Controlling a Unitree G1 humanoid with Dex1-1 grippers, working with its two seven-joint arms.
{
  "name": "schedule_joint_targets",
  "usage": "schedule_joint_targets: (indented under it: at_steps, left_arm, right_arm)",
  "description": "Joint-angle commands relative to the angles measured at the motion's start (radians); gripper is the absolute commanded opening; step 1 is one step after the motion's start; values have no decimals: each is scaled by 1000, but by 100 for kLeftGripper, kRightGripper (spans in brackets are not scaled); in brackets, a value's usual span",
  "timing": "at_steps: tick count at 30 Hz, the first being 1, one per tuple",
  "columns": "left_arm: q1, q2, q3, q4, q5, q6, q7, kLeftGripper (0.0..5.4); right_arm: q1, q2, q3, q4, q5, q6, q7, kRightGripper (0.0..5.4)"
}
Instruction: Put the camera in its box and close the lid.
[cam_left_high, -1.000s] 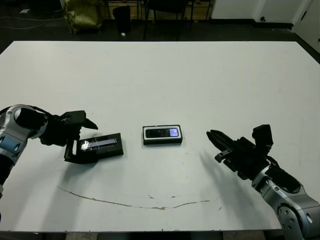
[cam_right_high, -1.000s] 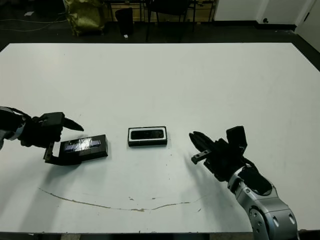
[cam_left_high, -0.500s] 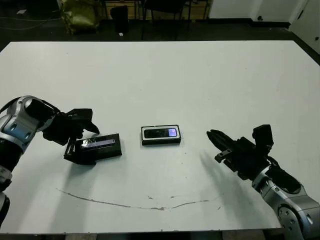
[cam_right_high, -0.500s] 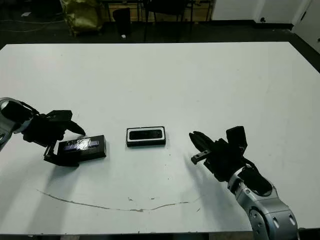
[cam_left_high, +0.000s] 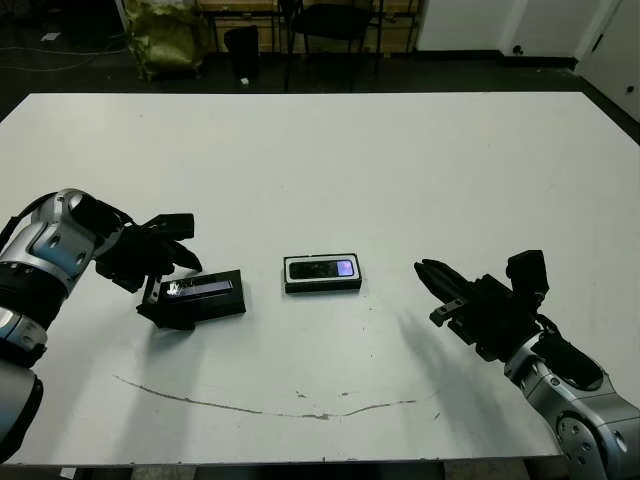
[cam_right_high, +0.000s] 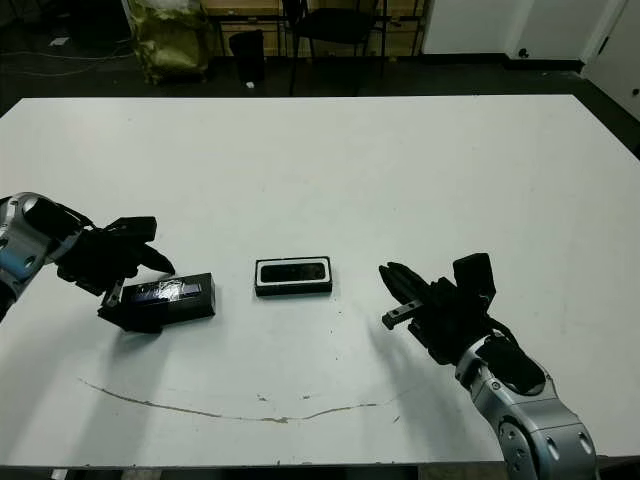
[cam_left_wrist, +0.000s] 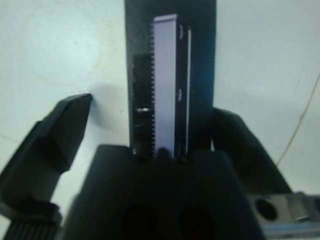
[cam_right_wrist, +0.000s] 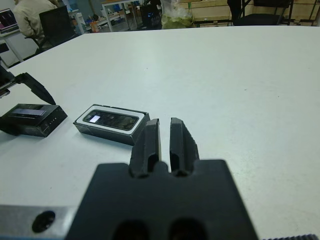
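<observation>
From the head camera, the camera (cam_left_high: 322, 268) already lies in the box (cam_left_high: 323, 284) near the middle of the white table (cam_left_high: 400, 160), its bluish screen toward the robot's right. That part of the task looks finished, which is probably why nothing reaches for it. The lid (cam_left_high: 202, 296) lies flat on the table, well to the left of the box, its pale stripe facing up. The left gripper (cam_left_high: 160, 272) sits at the lid's outer end with its fingers spread, one above the far edge and one low at the near corner. This placement suits a grasp across the lid's width, though the fingers do not yet appear to pinch it. The right gripper (cam_left_high: 445, 290) hovers to the right of the box, apart from it, and holds nothing; it seems to be waiting out of the way.

In the left wrist view, the lid (cam_left_wrist: 170, 80) runs straight away from the gripper body, off-centre between the two fingers (cam_left_wrist: 55, 135), right up against the right one, with table showing in the gap on the left. The lineup suggests the grip is being prepared along the lid's long axis.

In the right wrist view, the two fingers (cam_right_wrist: 150, 142) are close together, almost touching, with only a thin slit between them. Beyond them are the box (cam_right_wrist: 112, 121) with the camera inside and, farther off, the lid (cam_right_wrist: 31, 118) with the left gripper's fingertip (cam_right_wrist: 37, 87) over it.
</observation>
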Motion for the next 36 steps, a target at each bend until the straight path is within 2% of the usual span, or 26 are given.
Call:
schedule_joint_targets:
  at_steps: [1,4,8,12,15,17,21,23,30,34,36]
  left_arm:
    - [163,-40,-53,37,36,134,4,396]
    - [174,-32,-48,12,23,174,7,340]
    - [183,-18,-61,-23,26,141,-8,340]
    - [189,-4,-78,-51,39,97,-15,340]
    - [195,9,-82,-75,44,70,-7,340]
    - [192,11,-80,-77,35,89,-13,340]
    - [193,32,-45,-116,8,73,4,340]
    - [178,46,-19,-143,-3,96,12,340]
    - [89,85,132,-209,-91,168,17,337]
    - [37,91,192,-224,-119,227,35,250]
    - [21,85,218,-219,-137,232,37,225]
  right_arm:
    - [8,1,-3,20,2,11,-2,0]
    - [5,3,-5,22,11,15,0,0]
    - [3,0,-2,30,8,3,6,0]
    - [2,-4,-1,11,8,31,-15,0]
    - [0,-5,0,21,7,15,-2,0]
    - [-1,-7,2,24,3,10,2,0]
    - [0,-8,5,32,0,-2,9,0]
    - [0,-7,6,19,2,23,-9,0]
    - [-1,-3,7,30,9,19,2,0]
    - [-1,1,13,28,10,16,3,0]
    - [0,2,19,35,1,-1,8,0]
